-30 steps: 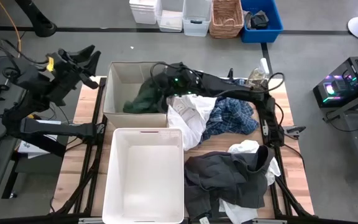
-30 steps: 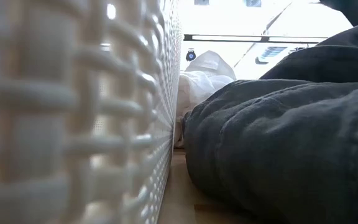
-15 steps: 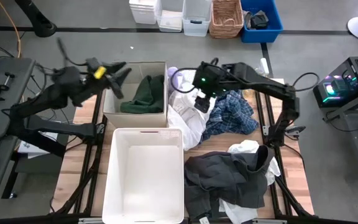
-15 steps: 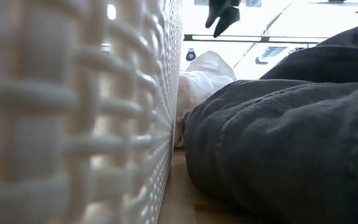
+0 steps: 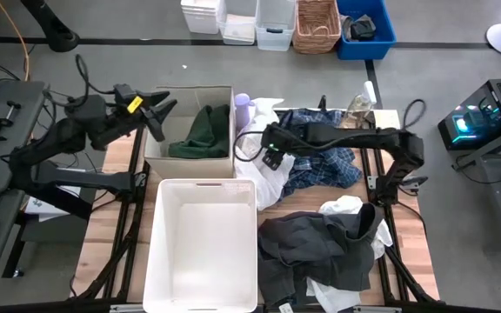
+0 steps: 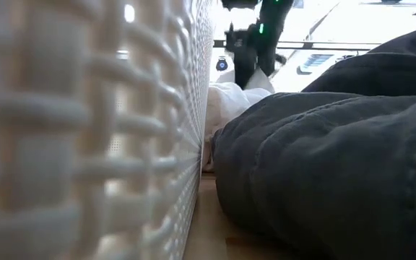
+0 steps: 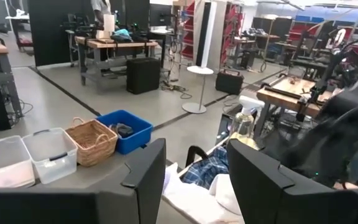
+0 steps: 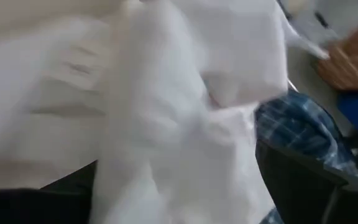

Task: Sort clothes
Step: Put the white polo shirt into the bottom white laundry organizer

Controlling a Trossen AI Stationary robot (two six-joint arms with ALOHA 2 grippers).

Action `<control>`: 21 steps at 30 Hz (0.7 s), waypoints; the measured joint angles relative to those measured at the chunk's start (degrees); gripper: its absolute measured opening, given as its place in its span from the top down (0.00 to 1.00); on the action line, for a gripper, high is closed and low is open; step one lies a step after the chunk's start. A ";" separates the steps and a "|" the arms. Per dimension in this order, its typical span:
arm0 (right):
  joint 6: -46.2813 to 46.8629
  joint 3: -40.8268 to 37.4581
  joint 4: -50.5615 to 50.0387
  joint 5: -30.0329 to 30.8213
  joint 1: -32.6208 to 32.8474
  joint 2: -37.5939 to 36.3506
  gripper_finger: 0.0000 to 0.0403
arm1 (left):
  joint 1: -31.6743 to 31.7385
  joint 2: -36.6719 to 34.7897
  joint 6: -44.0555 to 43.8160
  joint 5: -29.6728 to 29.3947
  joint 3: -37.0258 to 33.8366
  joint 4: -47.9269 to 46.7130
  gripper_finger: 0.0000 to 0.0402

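High view first: I see my left tool [image 5: 159, 111] hanging over the left rim of the cardboard box [image 5: 157, 146], its fingers partly open with nothing between them. A dark green garment [image 5: 200, 135] lies inside that box. My right tool [image 5: 270, 155] is down over the white shirt [image 5: 263, 174], which lies on the desk [image 5: 311, 198] just beside the box; from up here I cannot tell how its fingers stand. The blue plaid shirt [image 5: 320, 165] lies under the right arm, touching the white shirt. Nearer the front edge, a dark grey garment [image 5: 316, 252] is heaped over more white cloth [image 5: 346, 209], next to the white bin [image 5: 202, 248]. A lilac bottle [image 5: 242, 103] stands at the box's far corner.

Low view: the bin's woven wall [image 6: 85, 137] fills the left half, the dark grey garment [image 6: 323, 173] the right. Between them I make out the white shirt [image 6: 237, 90] farther back, with the right tool [image 6: 248, 54] coming down onto it.

Left wrist view: my two fingers [image 7: 145, 177] stand partly open, and past them I see the plaid shirt [image 7: 205, 169] and white cloth [image 7: 194, 196].

Right wrist view: the white shirt [image 8: 166, 106] fills nearly everything, close up; a patch of plaid shirt [image 8: 291, 127] shows beside it. The fingers [image 8: 303, 180] appear spread, one at each side.
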 joint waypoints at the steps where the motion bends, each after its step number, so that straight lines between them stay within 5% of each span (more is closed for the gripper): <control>1: 0.26 -1.20 0.84 -0.58 -0.82 0.98 0.23 | -0.02 -0.56 0.00 0.00 0.00 -0.55 0.60; 7: 2.43 -4.96 6.80 -10.58 -2.85 8.24 0.34 | -0.02 -3.07 -0.96 0.00 0.00 -2.23 0.60; 11: 5.12 -2.16 4.44 -12.27 -1.35 9.52 0.79 | -0.02 -4.06 -0.91 0.00 0.00 -2.86 0.60; 13: 4.81 0.85 2.11 -13.59 -0.13 8.13 0.94 | -0.02 -4.57 -0.34 0.00 0.00 -3.04 0.60; 17: 6.13 14.35 -5.76 -10.80 2.41 2.18 0.98 | -0.02 -5.37 2.00 0.00 0.00 -3.13 0.60; 21: 3.29 30.77 -7.96 -0.78 6.09 -2.88 0.99 | -0.02 -5.77 2.31 0.00 0.02 -2.55 0.60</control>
